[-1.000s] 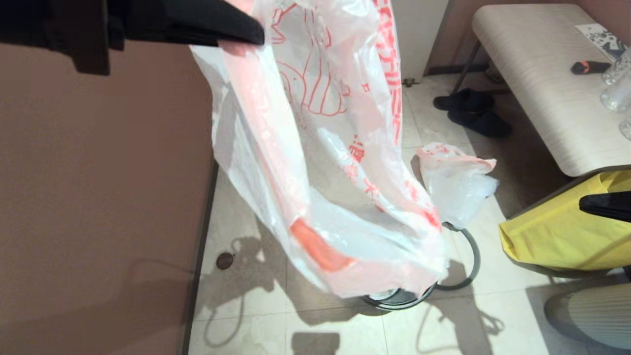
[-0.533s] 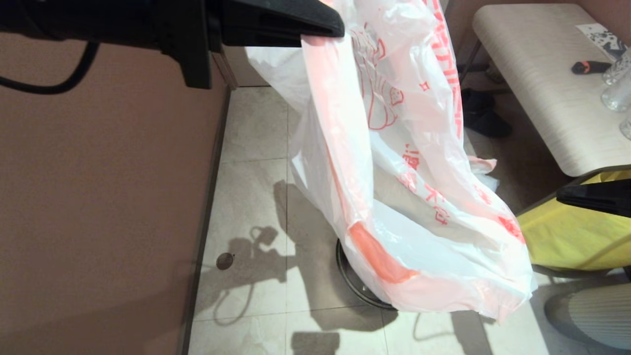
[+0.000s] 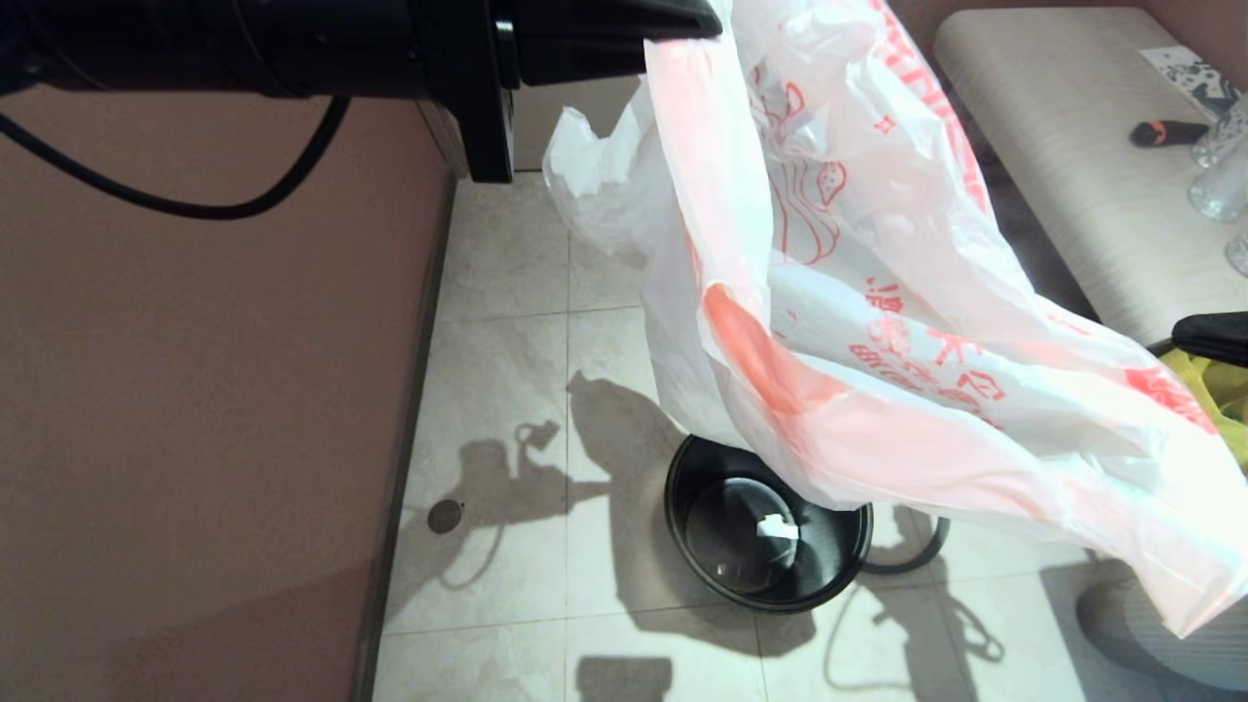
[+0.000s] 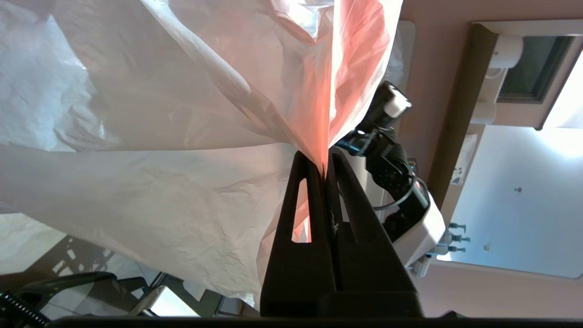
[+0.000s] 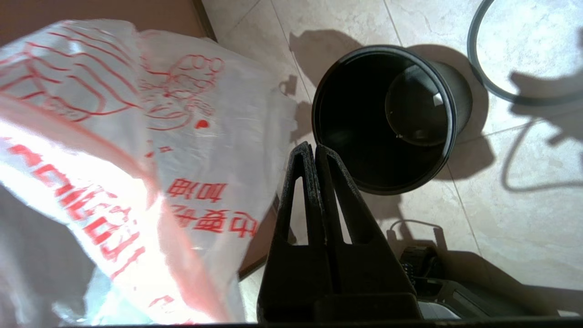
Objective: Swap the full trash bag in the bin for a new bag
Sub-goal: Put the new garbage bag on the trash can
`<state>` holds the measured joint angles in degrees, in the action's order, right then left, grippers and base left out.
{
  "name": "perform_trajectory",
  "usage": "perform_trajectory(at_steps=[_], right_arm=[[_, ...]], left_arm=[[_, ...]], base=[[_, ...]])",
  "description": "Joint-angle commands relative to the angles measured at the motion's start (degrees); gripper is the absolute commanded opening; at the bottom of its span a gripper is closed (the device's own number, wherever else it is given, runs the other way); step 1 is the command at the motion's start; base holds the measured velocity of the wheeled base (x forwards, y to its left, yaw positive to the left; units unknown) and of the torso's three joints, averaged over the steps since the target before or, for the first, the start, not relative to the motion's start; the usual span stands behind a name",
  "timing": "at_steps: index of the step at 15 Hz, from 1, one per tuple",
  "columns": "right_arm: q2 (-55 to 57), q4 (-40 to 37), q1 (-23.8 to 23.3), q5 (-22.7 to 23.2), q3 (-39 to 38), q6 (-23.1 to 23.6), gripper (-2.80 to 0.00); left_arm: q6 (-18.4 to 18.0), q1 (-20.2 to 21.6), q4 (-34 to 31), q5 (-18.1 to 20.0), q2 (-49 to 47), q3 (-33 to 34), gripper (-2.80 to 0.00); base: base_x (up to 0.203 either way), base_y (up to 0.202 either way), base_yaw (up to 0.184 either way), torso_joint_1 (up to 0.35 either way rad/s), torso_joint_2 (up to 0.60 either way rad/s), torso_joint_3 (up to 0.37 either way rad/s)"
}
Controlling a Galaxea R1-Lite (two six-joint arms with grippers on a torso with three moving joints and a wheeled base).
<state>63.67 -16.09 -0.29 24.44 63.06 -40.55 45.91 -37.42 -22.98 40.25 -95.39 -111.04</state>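
The bin point(image 3: 768, 534) stood upright and open on the tiled floor, round and black, a small white scrap on its bottom; its grey hoop point(image 3: 916, 556) lay on the floor just beside it. The new bag point(image 3: 877, 322), translucent white with pink-red bands and red print, hung limp above the bin

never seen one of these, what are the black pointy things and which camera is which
They are the two grasping tools of a two-armed robot. One picture looks down from its head; the other two come from cameras on each wrist, behind the fingers. The left tool, raised high, is shut on the pink rim of the new bag, which hangs over the floor. The right tool is shut on nothing, above the bin. The black bin stands unlined on the tiles, its grey hoop lying beside it.
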Motion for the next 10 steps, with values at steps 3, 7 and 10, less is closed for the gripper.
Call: perform_trajectory(at_steps=[3, 7, 10], right_arm=[[-2.9, 0.1, -1.5, -0.2, 0.6, -0.2, -2.8], [-4.4, 0.5, -4.0, 0.1, 1.1, -0.5, -2.8], [-6.1, 5.8, -4.0, 0.1, 1.1, -4.4, -2.8]], left_arm=[[0.3, 0.8, 0.0, 1.0, -4.9, 0.6, -2.8], [0.0, -0.1, 0.2, 1.2, -11.9, 0.1, -2.8], [0.1, -3.0, 4.8, 1.0, -16.9, -0.1, -2.8]], base=[[0.0, 0.0, 0.0, 0.0, 0.0, 0.0], [0.0, 0.0, 0.0, 0.0, 0.0, 0.0], [0.0, 0.0, 0.0, 0.0, 0.0, 0.0]])
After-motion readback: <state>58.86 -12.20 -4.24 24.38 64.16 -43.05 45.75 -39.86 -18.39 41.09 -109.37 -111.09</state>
